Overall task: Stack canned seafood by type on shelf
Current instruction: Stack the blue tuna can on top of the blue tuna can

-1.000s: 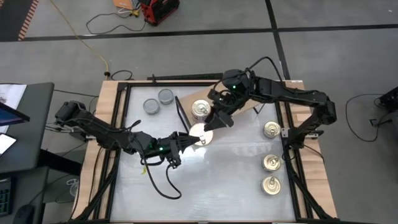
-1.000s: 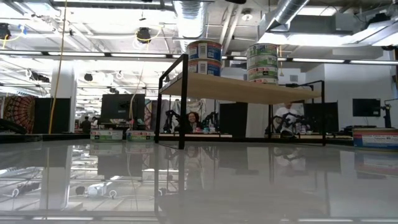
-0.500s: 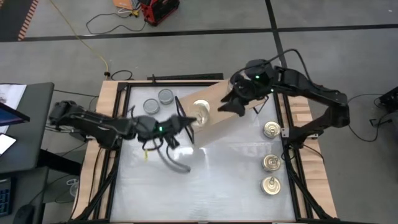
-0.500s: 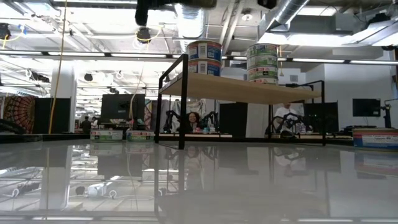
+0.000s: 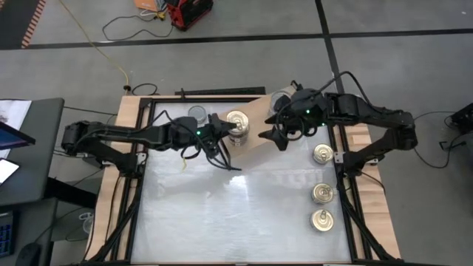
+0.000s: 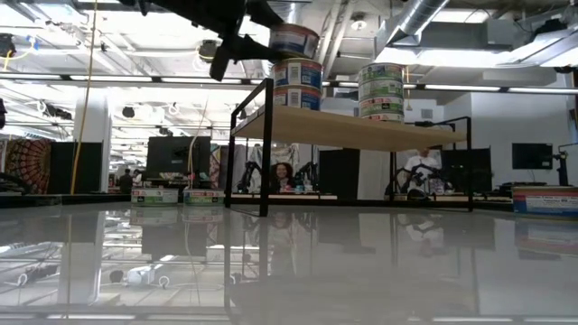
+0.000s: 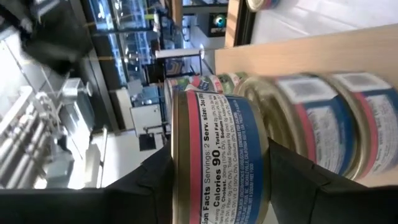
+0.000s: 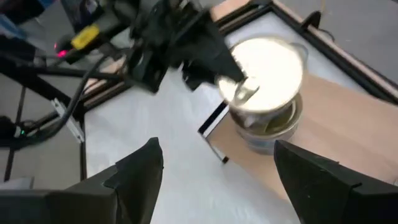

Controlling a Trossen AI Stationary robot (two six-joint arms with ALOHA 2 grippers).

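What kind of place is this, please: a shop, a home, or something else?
Probably a robotics lab or workshop. The light tan wooden shelf on a black frame is a test prop on a white tabletop, cables lie on the grey concrete floor, and exposed silver ceiling ducts hang overhead.

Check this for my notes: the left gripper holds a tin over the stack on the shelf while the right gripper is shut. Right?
Not quite. The right gripper is open, fingers spread wide, as the right wrist view shows. The left gripper does hold a tin over the stack on the shelf.
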